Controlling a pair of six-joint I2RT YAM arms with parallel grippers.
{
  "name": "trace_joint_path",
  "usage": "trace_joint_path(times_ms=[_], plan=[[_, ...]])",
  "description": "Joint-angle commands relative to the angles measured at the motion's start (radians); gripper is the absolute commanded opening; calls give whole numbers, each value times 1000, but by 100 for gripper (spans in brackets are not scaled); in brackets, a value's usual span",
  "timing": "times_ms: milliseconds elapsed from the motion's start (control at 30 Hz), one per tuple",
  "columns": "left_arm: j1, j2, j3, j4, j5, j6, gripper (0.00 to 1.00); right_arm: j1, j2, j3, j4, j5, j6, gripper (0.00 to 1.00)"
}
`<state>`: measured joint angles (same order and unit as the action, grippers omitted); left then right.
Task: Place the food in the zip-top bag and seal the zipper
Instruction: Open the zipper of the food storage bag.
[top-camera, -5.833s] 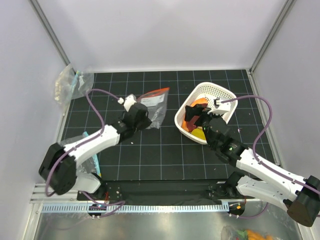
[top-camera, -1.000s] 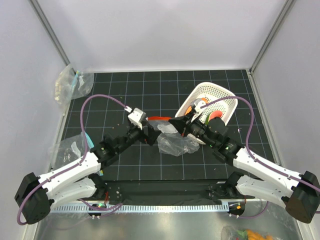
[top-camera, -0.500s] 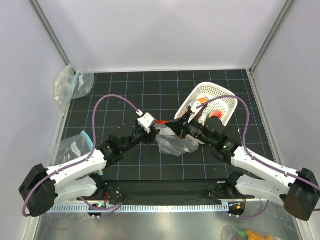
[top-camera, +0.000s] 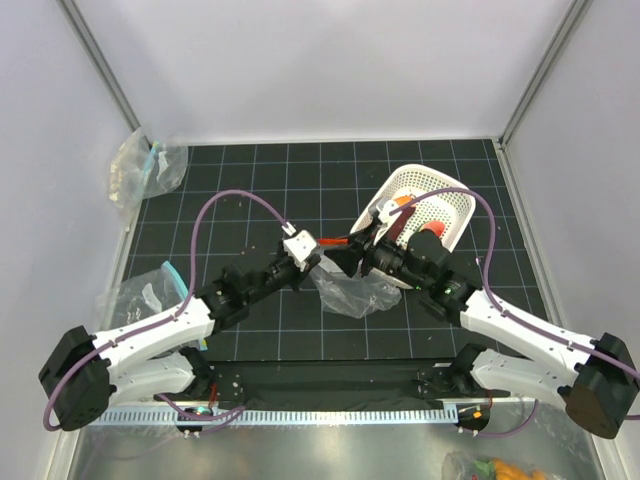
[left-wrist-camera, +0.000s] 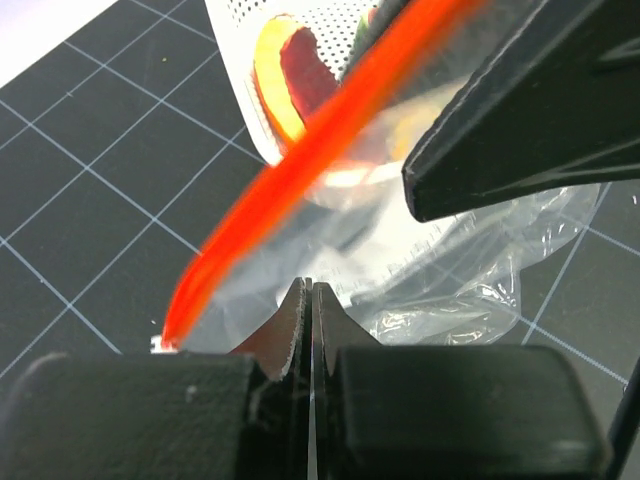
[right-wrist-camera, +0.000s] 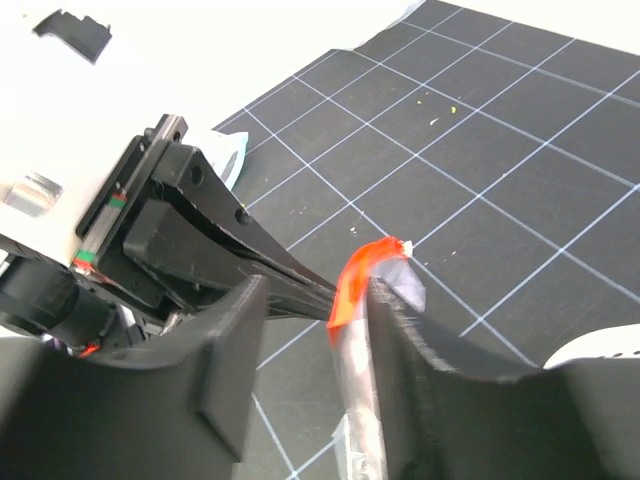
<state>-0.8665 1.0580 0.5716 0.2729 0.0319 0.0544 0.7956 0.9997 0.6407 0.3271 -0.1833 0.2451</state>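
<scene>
The clear zip-top bag (top-camera: 350, 292) hangs between both arms at the table's middle, its red-orange zipper (top-camera: 335, 241) on top. My left gripper (top-camera: 308, 262) is shut on the bag's film just below the zipper (left-wrist-camera: 330, 150); its jaws (left-wrist-camera: 310, 285) are pressed together. My right gripper (top-camera: 350, 258) is open around the zipper's end (right-wrist-camera: 352, 285), which lies against the right finger (right-wrist-camera: 420, 340). Its jaws (right-wrist-camera: 315, 290) stand apart. The food (top-camera: 430, 230) lies in the tilted white basket (top-camera: 440, 185), just behind the bag. Yellow and dark red pieces (left-wrist-camera: 285, 80) show there.
Clear bags with teal trim (top-camera: 150, 290) lie at the far-left corner (top-camera: 145, 165) and beside the left arm. Another bag with orange contents (top-camera: 490, 468) lies off the mat at bottom right. Walls close in left, back and right.
The bag, flat at the back earlier, is now held up between the arms. Over the last second my left gripper has shifted right, closer to the right gripper. The basket is tilted.
</scene>
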Motion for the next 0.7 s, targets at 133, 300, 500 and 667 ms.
trace_joint_path(times_ms=[133,300,500,667], plan=[[-12,-19,43,-20,-53,15,0,5,-29,57,-25,59,-9,55],[-11,-59,45,-24,-223,-122,15,4,60,125,-147,165,-9,50],[-8,-101,57,-72,-460,-368,61,5,129,201,-238,160,-23,6],[0,-108,103,-292,-624,-755,100,7,88,172,-212,179,-50,1]])
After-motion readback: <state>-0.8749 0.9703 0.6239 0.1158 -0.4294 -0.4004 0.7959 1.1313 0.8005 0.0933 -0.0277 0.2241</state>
